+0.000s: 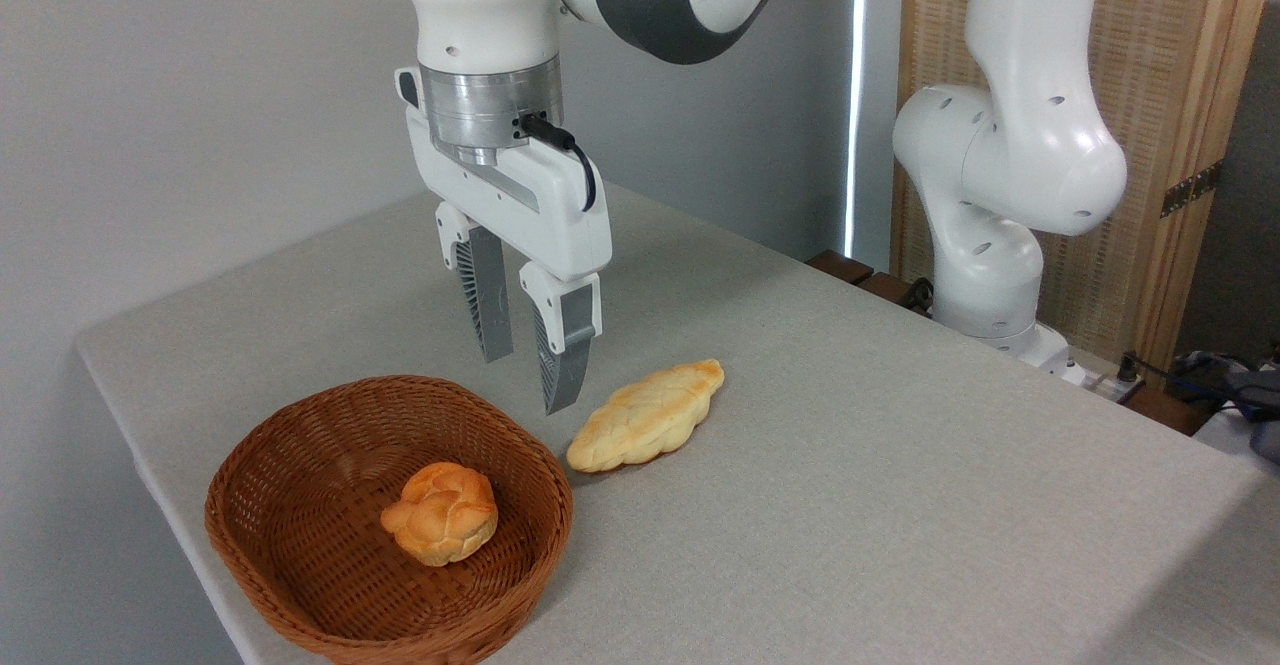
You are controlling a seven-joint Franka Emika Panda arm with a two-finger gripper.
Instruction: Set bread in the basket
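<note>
Grey tabletop stretches under me. My gripper hangs empty above it, jaws fully parted. Just right and below lies the bread, outside the basket, which holds a bun. Descending off-centre, I could nudge the loaf away or pinch only its tapered end.

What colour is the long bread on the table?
Pale golden bread, browner at its far tip; the fixed camera shows it.
</note>
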